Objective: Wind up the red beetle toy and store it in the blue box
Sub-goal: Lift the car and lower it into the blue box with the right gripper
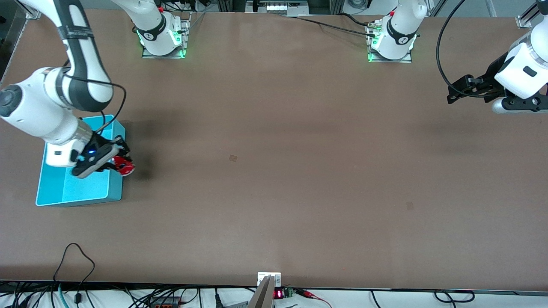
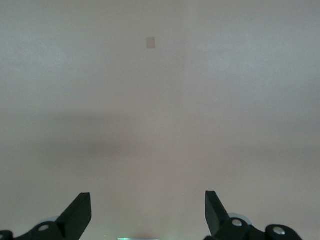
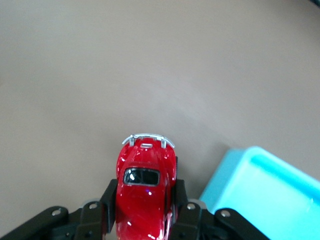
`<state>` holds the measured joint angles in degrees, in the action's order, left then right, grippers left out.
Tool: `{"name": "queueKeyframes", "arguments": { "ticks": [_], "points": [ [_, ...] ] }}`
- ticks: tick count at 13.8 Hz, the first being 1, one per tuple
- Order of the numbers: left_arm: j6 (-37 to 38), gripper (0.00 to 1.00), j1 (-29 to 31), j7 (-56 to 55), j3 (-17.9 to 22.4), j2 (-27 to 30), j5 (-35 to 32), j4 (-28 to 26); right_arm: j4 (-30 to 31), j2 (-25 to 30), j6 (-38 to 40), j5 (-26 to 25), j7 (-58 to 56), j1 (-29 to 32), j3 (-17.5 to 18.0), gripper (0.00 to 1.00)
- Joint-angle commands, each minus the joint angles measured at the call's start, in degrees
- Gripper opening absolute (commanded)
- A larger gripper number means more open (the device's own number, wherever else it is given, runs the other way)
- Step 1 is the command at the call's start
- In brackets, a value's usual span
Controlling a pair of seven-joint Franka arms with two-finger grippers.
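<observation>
My right gripper (image 1: 121,160) is shut on the red beetle toy (image 1: 123,165), up in the air over the edge of the blue box (image 1: 64,190) that faces the table's middle. In the right wrist view the glossy red beetle toy (image 3: 145,190) sits clamped between the two black fingers (image 3: 109,205), its silver bumper pointing away from the wrist, with the blue box's rim (image 3: 235,172) beside it. My left gripper (image 1: 454,92) waits open above the table at the left arm's end; its wrist view shows the left gripper (image 2: 148,210) with only bare table between its fingers.
The blue box stands near the right arm's end of the table, partly covered by the right arm. Two small square marks (image 1: 233,158) lie on the brown tabletop. Cables (image 1: 77,256) and a small fixture (image 1: 269,280) run along the table's edge nearest the front camera.
</observation>
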<state>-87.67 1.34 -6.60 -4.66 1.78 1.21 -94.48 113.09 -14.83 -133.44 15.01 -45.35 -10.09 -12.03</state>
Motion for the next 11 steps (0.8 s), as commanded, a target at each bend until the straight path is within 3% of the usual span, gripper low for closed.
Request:
{"name": "queueKeyframes", "arguments": {
  "ticks": [1, 4, 11],
  "points": [
    [1.18, 1.00, 0.24, -0.34, -0.35, -0.02, -1.12, 1.14, -4.01, -2.13, 2.56, 0.63, 5.79, 0.25, -4.03, 0.01],
    [1.18, 1.00, 0.24, -0.34, -0.35, -0.02, -1.12, 1.14, -6.91, -3.36, 8.00, 0.90, 10.70, 2.43, -6.94, 0.00],
    [1.18, 1.00, 0.33, -0.34, -0.35, -0.02, -1.12, 1.14, -9.20, -11.17, 8.73, 0.55, 17.23, 7.98, -7.13, 0.00]
  ]
}}
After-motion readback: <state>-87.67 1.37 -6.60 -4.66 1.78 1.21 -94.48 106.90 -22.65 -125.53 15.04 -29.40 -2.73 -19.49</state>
